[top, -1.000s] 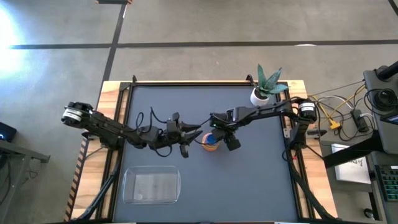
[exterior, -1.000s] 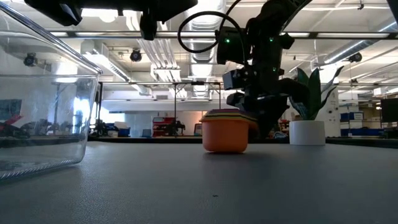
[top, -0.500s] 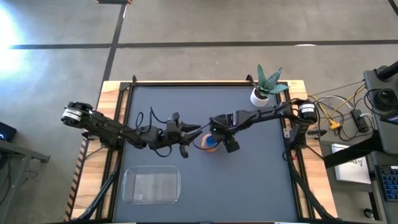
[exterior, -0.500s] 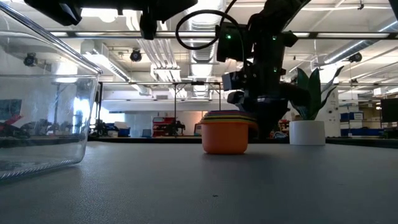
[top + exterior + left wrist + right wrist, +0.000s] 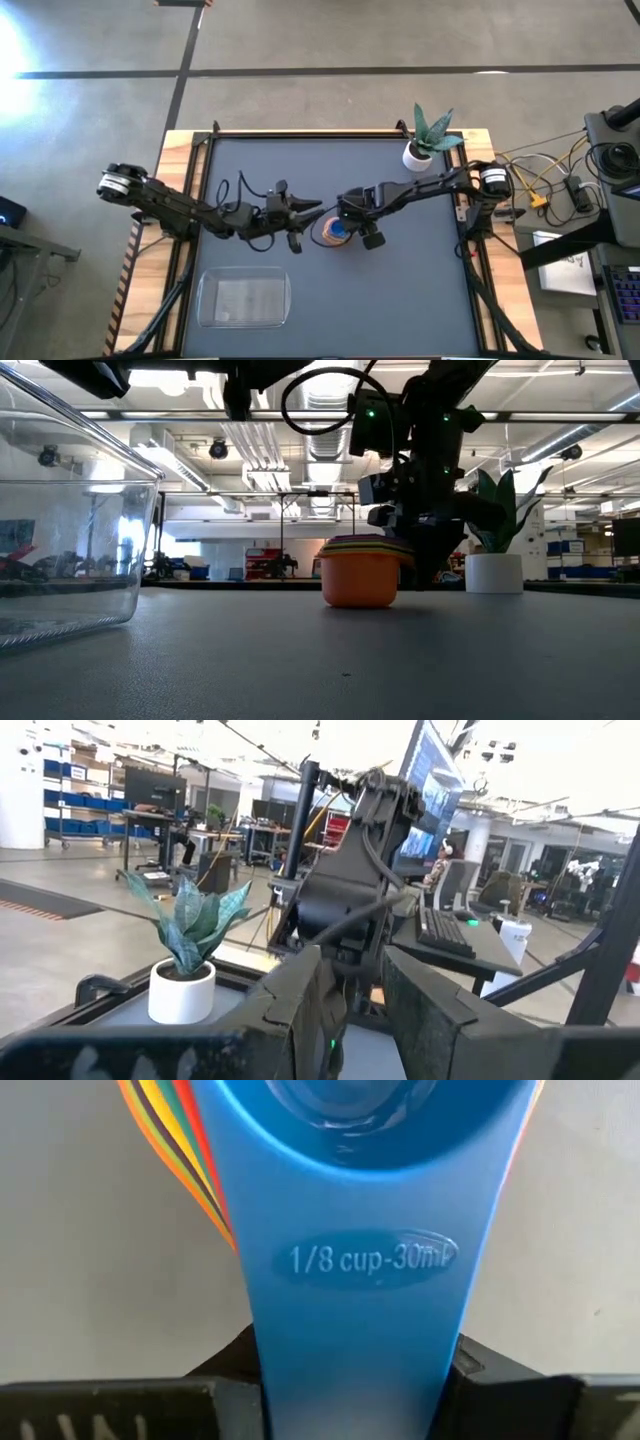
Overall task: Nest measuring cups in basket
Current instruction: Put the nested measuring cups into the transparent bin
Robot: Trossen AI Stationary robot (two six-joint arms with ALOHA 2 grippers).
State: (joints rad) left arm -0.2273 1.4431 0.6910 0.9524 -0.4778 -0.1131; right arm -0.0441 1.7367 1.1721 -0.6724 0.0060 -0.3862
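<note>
The measuring cups (image 5: 333,230) sit nested in one stack at the table's middle, orange outermost (image 5: 360,580) and blue innermost (image 5: 350,1140), with the orange cup's base on the table. My right gripper (image 5: 352,226) stands just right of the stack, shut on its handles. My left gripper (image 5: 303,226) hovers open just left of the stack and touches nothing; its wrist view looks past its fingers (image 5: 365,1010) at the right arm. The clear basket (image 5: 243,298) lies near the table's near-left edge, with its wall close in the low view (image 5: 70,510). My right gripper (image 5: 350,1380) pinches the blue cup's flat handle (image 5: 350,1320), the top one of the stacked handles, between its two fingers (image 5: 225,1380), one on each long edge. It comes slanting down from the table's right, along the handle. The other cups' rims (image 5: 190,1160) fan out beneath. The stack stands upright on the table.
A white pot (image 5: 493,572) with a spiky green plant (image 5: 420,152) stands by the table's far-right edge, behind the right arm. Cables and equipment lie off the table's right side (image 5: 570,190). The dark tabletop (image 5: 420,290) stretches bare toward the near-right.
My right gripper has shifted a little toward the table's left, closing on the handles, and the nested stack has slid along the table with it, closer to my left gripper.
</note>
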